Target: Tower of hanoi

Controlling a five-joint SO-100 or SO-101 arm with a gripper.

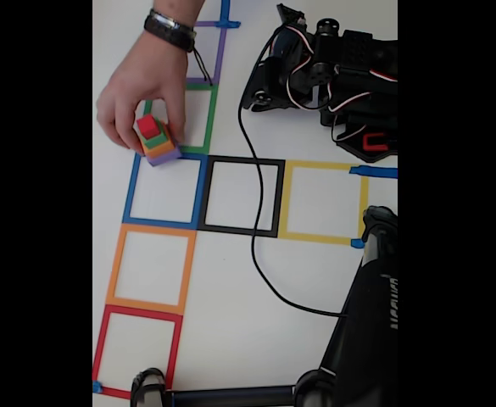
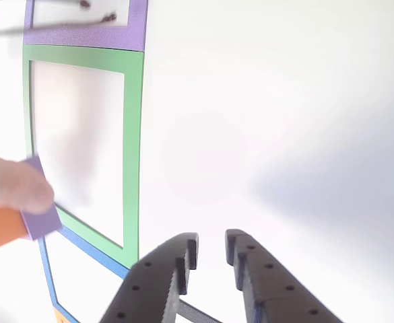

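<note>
While a person's hand [image 1: 142, 89] grips it, the stack of blocks [image 1: 157, 140] hangs in the air above the edge where the green square [image 1: 211, 119] meets the blue square [image 1: 201, 191]. It is a small stepped tower: a red cube on top, then green and orange layers, with a wider purple slab at the base. The blocks look like smooth, matte, hard-edged pieces. The fingers wrap the stack from above and behind, which reads as someone setting up or resetting the puzzle rather than the arm making a move.

In the other view the stack's purple and orange edges [image 2: 21, 225] show up and to the left of the gripper [image 2: 207, 259], well apart from it, partly covered by a blurred fingertip [image 2: 11, 185]. The gripper holds nothing; its two dark plastic jaws, ridged on the inner faces and dotted with small holes, stand slightly apart with only a narrow gap. It hangs over bare white table [image 2: 284, 101], just right of the green square's tape.

The squares are outlines of flat coloured tape: purple [image 1: 220, 51], black [image 1: 242, 196], yellow [image 1: 324, 201], orange [image 1: 150, 267] and red [image 1: 137, 349]. They likely serve as marked stations for the blocks. A thin black cable [image 1: 254, 246] curls across the table from the arm [image 1: 332, 72].
</note>
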